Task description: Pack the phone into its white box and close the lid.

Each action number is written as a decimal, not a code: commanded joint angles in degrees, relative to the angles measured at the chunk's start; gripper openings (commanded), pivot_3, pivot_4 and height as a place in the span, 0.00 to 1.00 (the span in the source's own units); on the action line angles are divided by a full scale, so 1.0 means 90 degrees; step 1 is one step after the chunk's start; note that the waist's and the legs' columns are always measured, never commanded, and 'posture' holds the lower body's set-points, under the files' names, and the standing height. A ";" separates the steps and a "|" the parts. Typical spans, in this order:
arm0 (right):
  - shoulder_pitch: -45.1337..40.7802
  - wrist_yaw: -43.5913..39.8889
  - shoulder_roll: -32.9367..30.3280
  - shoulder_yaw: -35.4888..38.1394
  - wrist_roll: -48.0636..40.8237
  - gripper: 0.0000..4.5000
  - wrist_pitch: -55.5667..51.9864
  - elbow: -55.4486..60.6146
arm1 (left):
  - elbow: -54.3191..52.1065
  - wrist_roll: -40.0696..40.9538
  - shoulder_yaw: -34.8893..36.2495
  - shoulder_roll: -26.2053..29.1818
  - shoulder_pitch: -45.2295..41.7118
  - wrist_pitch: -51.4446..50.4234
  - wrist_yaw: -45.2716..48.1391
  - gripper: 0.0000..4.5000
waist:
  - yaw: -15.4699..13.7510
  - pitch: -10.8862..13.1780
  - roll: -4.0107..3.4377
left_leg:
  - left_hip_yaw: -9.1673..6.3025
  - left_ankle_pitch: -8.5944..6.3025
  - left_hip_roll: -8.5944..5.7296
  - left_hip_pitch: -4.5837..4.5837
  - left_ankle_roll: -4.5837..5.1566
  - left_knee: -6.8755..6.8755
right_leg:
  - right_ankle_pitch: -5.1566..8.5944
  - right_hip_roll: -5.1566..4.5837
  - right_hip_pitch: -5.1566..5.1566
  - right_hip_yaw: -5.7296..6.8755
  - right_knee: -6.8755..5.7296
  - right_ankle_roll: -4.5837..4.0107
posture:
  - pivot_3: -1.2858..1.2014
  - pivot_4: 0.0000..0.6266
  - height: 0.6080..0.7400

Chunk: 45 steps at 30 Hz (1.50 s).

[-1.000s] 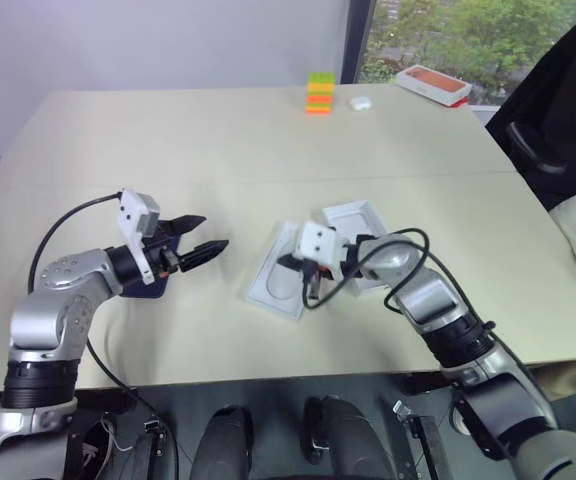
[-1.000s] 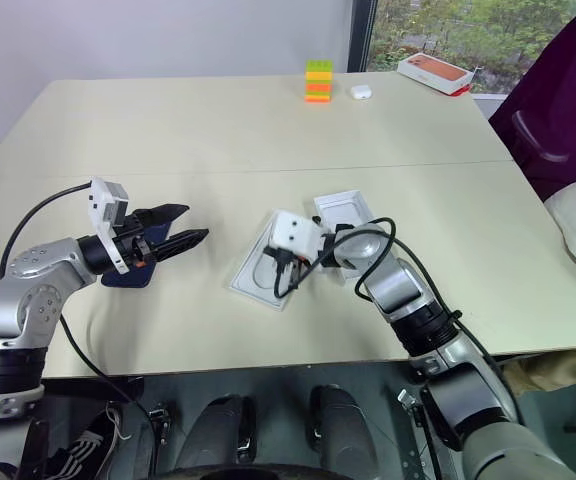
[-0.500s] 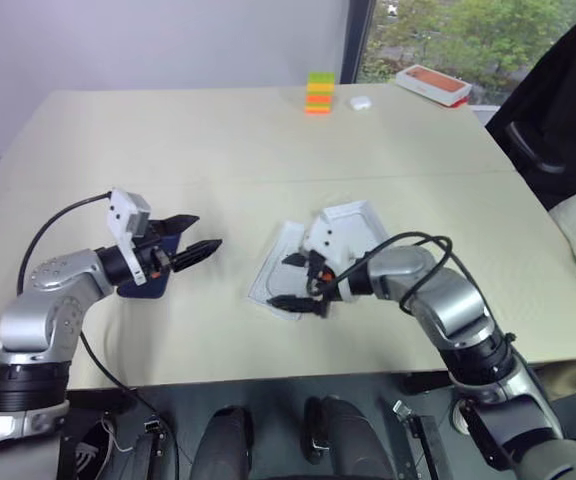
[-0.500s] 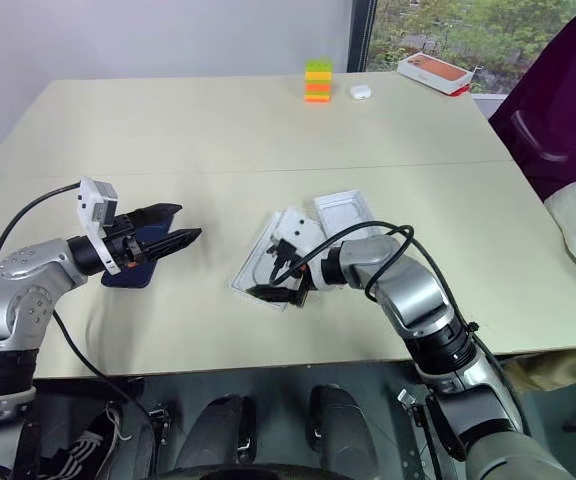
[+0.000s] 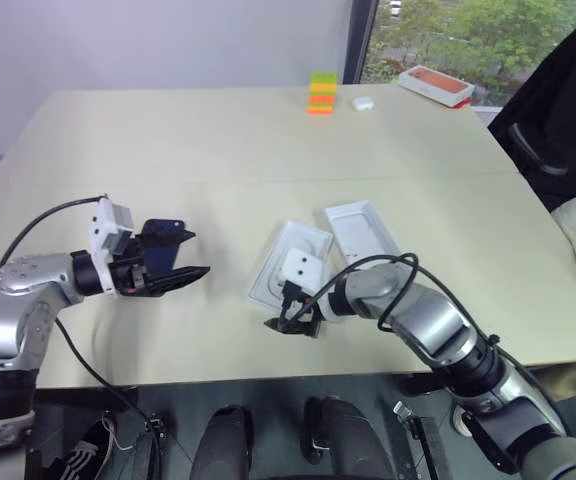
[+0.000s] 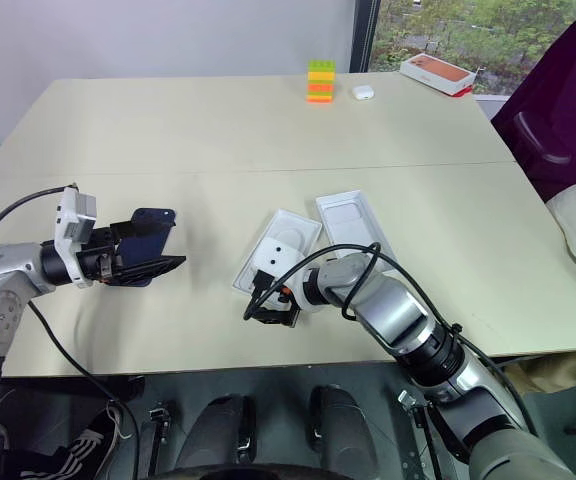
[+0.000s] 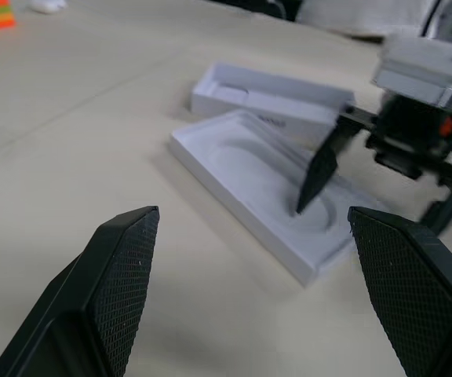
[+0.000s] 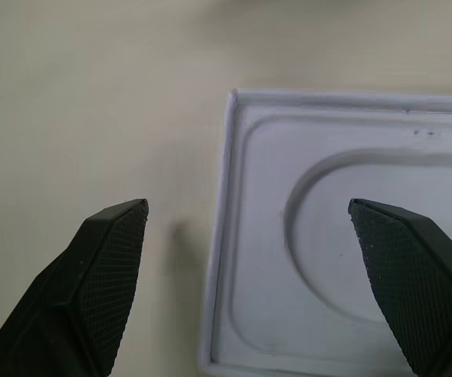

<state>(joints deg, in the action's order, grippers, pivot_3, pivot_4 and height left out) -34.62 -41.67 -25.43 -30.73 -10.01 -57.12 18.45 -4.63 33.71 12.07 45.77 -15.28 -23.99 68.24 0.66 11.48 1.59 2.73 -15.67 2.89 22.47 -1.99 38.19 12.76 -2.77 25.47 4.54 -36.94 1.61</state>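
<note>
Beside left gripper [image 6: 140, 262], phone [image 6: 146, 243] lengthwise away.

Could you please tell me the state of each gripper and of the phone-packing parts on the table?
Left gripper: open, empty.
Right gripper: open, empty, over the insert's near end.
Slim dark navy-blue phone: unpacked, by the left gripper, not gripped.
White moulded insert with an oval hollow: flat, hollow up, empty.
Shallow white rectangular cardboard tray: open side up, beside the insert, no phone inside.
</note>
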 commanded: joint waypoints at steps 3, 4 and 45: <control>-0.0084 -0.0064 -0.0273 -0.0373 0.0483 0.44 0.0664 -0.0219 | -0.0161 -0.0091 0.0034 -0.0043 0.0041 0.0221 -0.0132 0.90 | 0.0002 0.0000 0.0000 | 0.0000 0.0000 0.0000 0.0001 0.0000 0.0000 | 0.0004 0.0000 0.0000 0.0000 0.0001 0.0008 | 0.52 0.24 1.00; -0.0072 -0.0123 -0.0365 -0.0451 0.0561 0.34 0.0774 -0.0239 | -0.0182 -0.0104 0.0031 -0.0047 0.0054 0.0234 -0.0151 0.90 | 0.0003 0.0000 0.0000 | 0.0000 0.0000 0.0000 0.0001 0.0000 0.0000 | 0.0004 0.0000 0.0000 0.0000 0.0000 0.0009 | 0.52 0.24 1.00; -0.0792 -0.0659 0.0502 0.1826 -0.0159 0.98 0.2738 -0.1434 | 0.0693 -0.0118 0.0662 0.0171 0.0030 0.0086 -0.0834 0.90 | 0.0003 -0.0001 0.0001 | -0.0002 0.0000 0.0006 0.0000 0.0000 -0.0003 | -0.0004 0.0008 0.0003 0.0003 0.0000 -0.0004 | 0.52 0.24 1.00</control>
<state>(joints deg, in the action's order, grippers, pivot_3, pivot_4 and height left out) -40.95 -49.93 -21.97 -14.91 -12.40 -33.94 6.36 0.99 33.10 15.69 46.24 -14.33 -24.18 61.54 0.69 11.48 1.60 2.72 -15.67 2.94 22.46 -1.99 38.14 12.72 -2.71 25.49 4.56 -36.94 1.57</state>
